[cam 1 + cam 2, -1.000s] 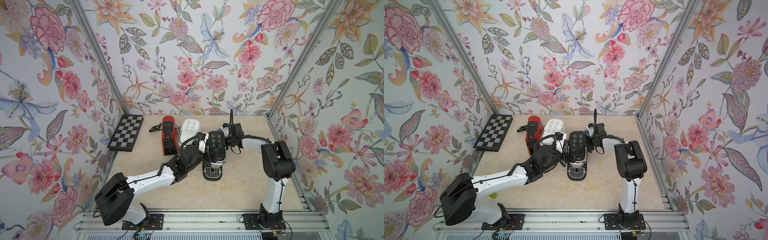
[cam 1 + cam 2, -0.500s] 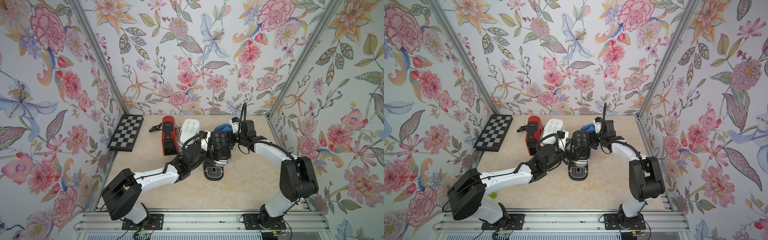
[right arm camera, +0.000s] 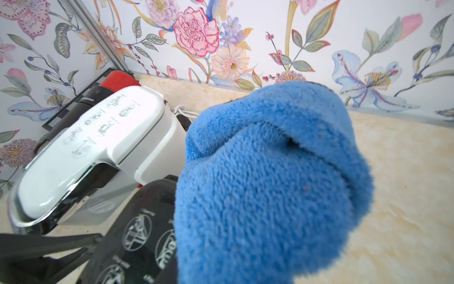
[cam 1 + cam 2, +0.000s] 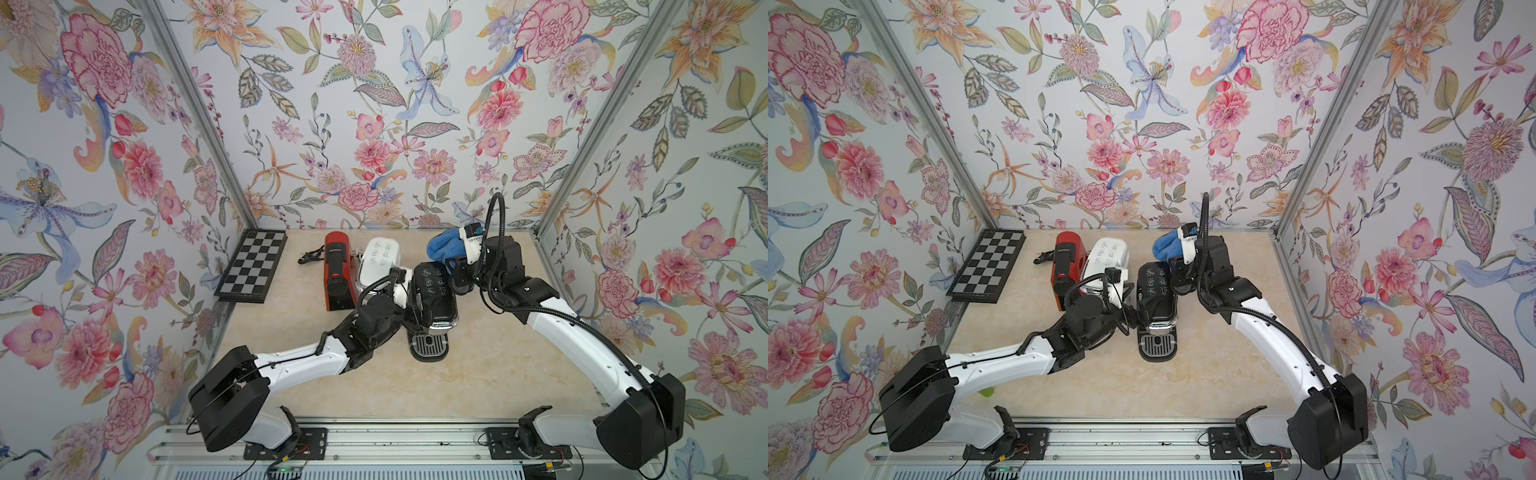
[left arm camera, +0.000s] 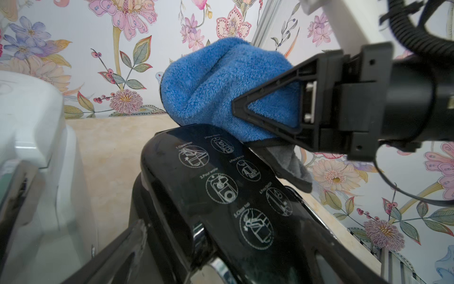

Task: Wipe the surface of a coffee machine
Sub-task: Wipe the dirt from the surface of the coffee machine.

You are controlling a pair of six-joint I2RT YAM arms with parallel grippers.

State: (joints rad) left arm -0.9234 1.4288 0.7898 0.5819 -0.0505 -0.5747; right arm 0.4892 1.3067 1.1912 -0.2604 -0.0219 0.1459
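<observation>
Our right claw (image 5: 245, 108) is pinching the blue cloth (image 5: 208, 81), which bunches out past its tips and looks to rest on the back end of the black coffee machine (image 4: 434, 295) just under it. The left claw (image 4: 415, 305) is spread wide at the machine's front. Our worry: if we push too hard, the machine skids into the white machine (image 4: 380, 259) beside the left claw, since nothing seems to be clamping it.
</observation>
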